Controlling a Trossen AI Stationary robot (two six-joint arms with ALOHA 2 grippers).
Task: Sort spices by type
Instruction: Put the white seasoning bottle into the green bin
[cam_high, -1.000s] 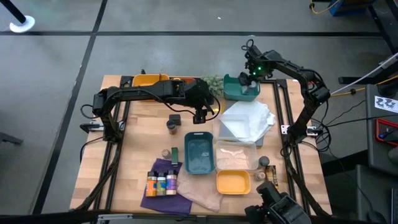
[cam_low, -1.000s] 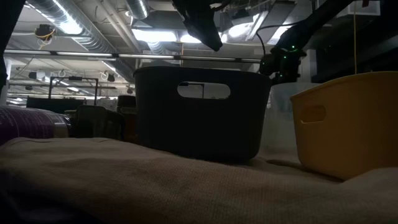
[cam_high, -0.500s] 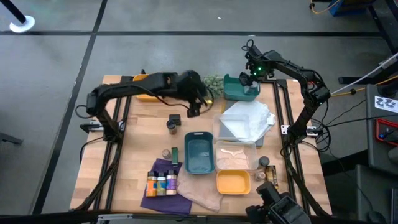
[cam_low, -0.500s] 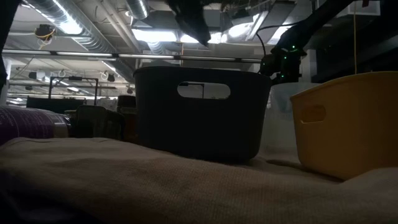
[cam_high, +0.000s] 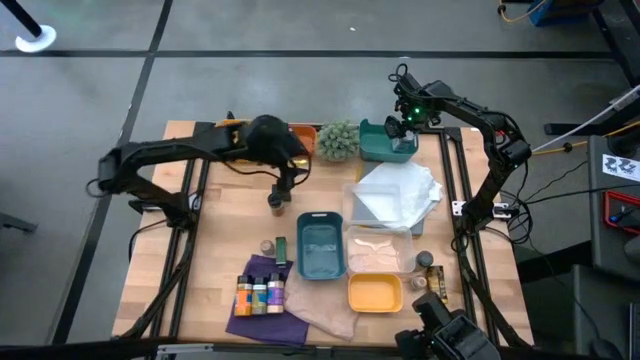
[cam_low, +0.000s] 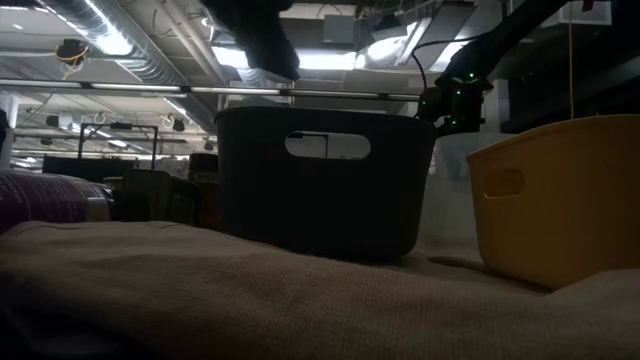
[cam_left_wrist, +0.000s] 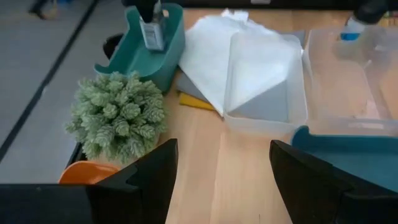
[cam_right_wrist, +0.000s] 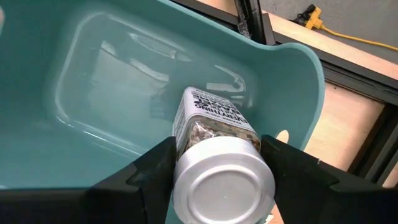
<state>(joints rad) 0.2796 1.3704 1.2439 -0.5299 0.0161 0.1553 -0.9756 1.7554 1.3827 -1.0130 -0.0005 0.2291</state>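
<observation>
From above, the right gripper (cam_high: 403, 122) is hanging over the far teal tray (cam_high: 372, 146); its wrist view is showing it pinching a silver-lidded jar (cam_right_wrist: 214, 152) inside. The left gripper (cam_left_wrist: 221, 171), fingers spread and empty, is hovering near a dark-lidded jar (cam_high: 276, 201).

The high view looks straight down on the whole table (cam_high: 230, 250). The low view sits at tabletop height, close behind a dark tray (cam_low: 320, 180). The left wrist view faces the green plant (cam_left_wrist: 118, 118); the right wrist view peers closely into the teal tray (cam_right_wrist: 93, 93), shared with both.
</observation>
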